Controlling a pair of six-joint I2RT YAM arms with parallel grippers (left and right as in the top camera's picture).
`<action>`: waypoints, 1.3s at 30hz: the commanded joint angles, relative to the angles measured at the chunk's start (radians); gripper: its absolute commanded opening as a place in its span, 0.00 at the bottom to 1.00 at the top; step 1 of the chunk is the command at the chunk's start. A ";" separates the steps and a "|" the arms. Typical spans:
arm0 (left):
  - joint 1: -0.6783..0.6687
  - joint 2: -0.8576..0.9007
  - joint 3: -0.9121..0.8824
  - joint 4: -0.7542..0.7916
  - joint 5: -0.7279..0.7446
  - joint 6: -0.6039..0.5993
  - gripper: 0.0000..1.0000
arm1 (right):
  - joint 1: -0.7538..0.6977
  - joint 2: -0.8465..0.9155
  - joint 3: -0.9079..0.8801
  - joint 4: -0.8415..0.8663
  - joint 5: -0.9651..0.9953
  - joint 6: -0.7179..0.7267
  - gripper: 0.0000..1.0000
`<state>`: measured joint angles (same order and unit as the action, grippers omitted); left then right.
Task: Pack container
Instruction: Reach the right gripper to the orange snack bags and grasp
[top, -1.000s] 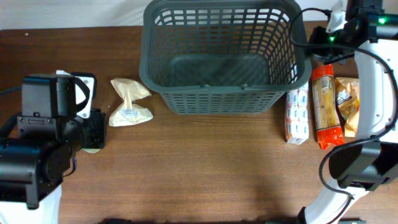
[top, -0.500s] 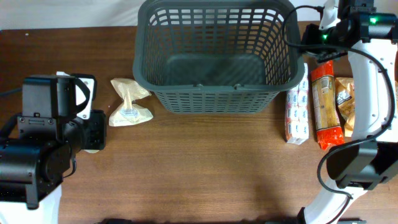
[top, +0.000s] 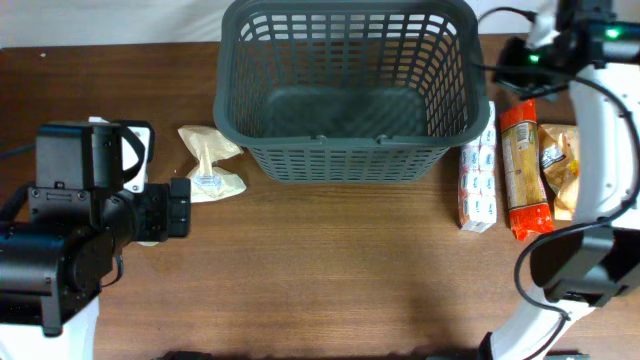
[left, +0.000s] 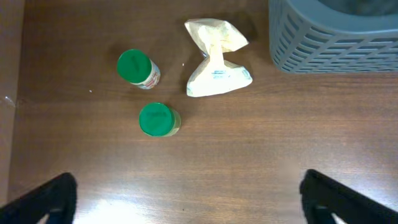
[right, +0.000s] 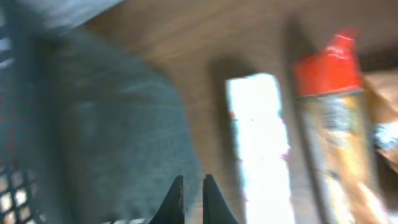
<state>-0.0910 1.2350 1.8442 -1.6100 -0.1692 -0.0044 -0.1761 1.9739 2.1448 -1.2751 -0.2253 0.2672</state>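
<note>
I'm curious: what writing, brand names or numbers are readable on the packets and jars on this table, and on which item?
No text here can be read for certain.
Cream pouch: faint blue print, too small to read.
Green-lidded jars: side labels, too small to read.
White box: blue and red print, too small to read.
Orange packet: print blurred.
Yellow bag: print too small to read.
Basket: no marking shows.

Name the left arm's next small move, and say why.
Probably lower the open left hand toward the nearer green-lidded jar. The jar stands upright on the table just ahead of the hand's spread fingers, the hand holds nothing, and the shopping basket looks empty.
</note>
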 joint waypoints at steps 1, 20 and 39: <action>0.006 0.003 0.005 -0.002 -0.001 -0.003 0.99 | -0.108 -0.047 0.013 -0.040 0.055 0.040 0.04; 0.006 0.002 0.005 0.060 -0.011 -0.003 0.99 | -0.259 0.033 0.005 -0.090 0.416 -0.283 0.99; 0.006 0.002 0.005 0.060 -0.011 -0.003 0.99 | -0.320 0.408 0.005 -0.026 0.496 -0.278 0.99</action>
<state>-0.0910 1.2350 1.8442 -1.5520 -0.1696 -0.0044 -0.4690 2.3474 2.1448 -1.3098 0.2317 -0.0093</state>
